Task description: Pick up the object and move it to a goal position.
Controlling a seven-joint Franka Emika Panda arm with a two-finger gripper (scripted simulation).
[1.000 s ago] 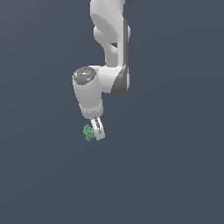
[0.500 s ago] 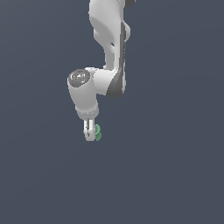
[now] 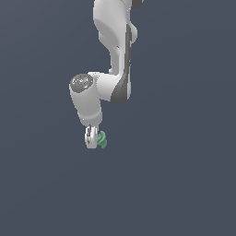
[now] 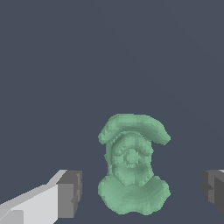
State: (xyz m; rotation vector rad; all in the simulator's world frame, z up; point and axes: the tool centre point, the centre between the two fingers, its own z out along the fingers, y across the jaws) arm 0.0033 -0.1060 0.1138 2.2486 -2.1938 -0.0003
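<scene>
Gripper [image 4: 140, 190] spread wide, nothing clamped: in the wrist view, one dark pad [image 4: 70, 192] on its white finger to one side, the other pad [image 4: 213, 189] to the other, clear gaps of bare floor between each pad and the green lumpy object [image 4: 132, 168]. Object lying between the fingers but nearer the first pad than the second, so not quite centred in the span. Narrower than the opening, hence room to close on it from both sides; probably straddled this way to line up a pinch across its narrow waist, below the curled ridge that caps one end and above the broader lobed base.

In the exterior view, gripper [image 3: 91, 138] pointing almost straight down, tips low over the dark grey floor [image 3: 184, 184], the object [image 3: 102, 139] showing just beside the fingers on the exterior view's right, partly hidden behind them. Whether the tips touch the floor: cannot tell from here.

Above the hand, the white wrist housing with its round grey cap [image 3: 81, 83] tilted toward the exterior view's left, then the forearm link [image 3: 115, 46] rising steeply out of the top of the picture. A compact, folded, top-down reach, suited to a vertical grasp.

Judged stage: approach done or nearly so, grasp not yet made. Next called for: a small sideways correction to centre the object, perhaps, then closing. Goal position marked nowhere in either view.
</scene>
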